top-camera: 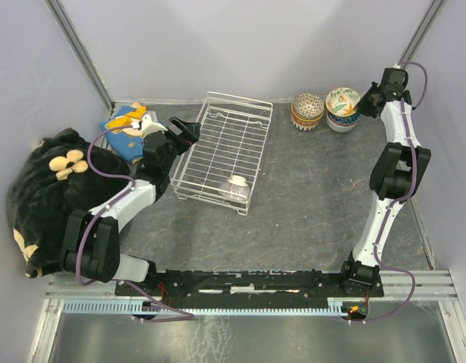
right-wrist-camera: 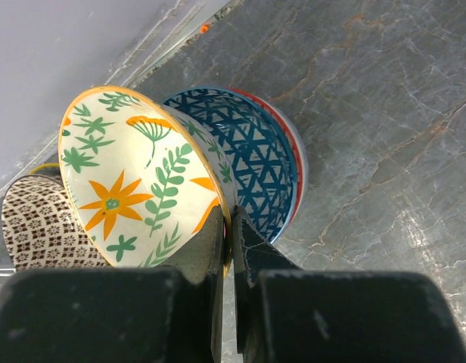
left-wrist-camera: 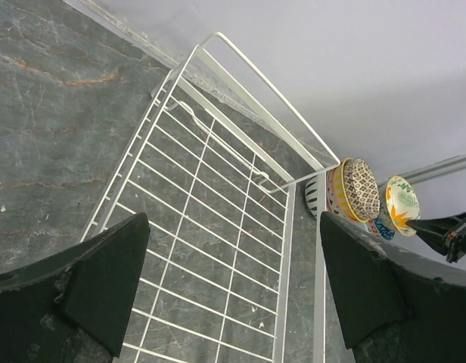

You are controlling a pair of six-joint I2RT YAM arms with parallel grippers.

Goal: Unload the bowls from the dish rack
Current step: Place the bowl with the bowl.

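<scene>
The white wire dish rack [top-camera: 227, 140] lies in the middle of the table with one pale bowl [top-camera: 237, 187] in its near end. My left gripper [top-camera: 184, 131] hovers open at the rack's left side, its fingers [left-wrist-camera: 104, 280] spread wide above the grid [left-wrist-camera: 218, 204] with nothing between them. At the far right, my right gripper [right-wrist-camera: 231, 219] is shut on the rim of a tilted floral bowl [right-wrist-camera: 135, 178], which leans in a blue lattice-patterned bowl [right-wrist-camera: 259, 151]. Beside that stack [top-camera: 343, 108] stands a second stack topped by a brown dotted bowl [top-camera: 308, 110].
A big black plush toy [top-camera: 51, 189] fills the left side of the table. A blue cloth with yellow and white items [top-camera: 131, 125] sits behind the left arm. Grey walls close the back and sides, and a metal rail [top-camera: 248, 291] runs along the near edge.
</scene>
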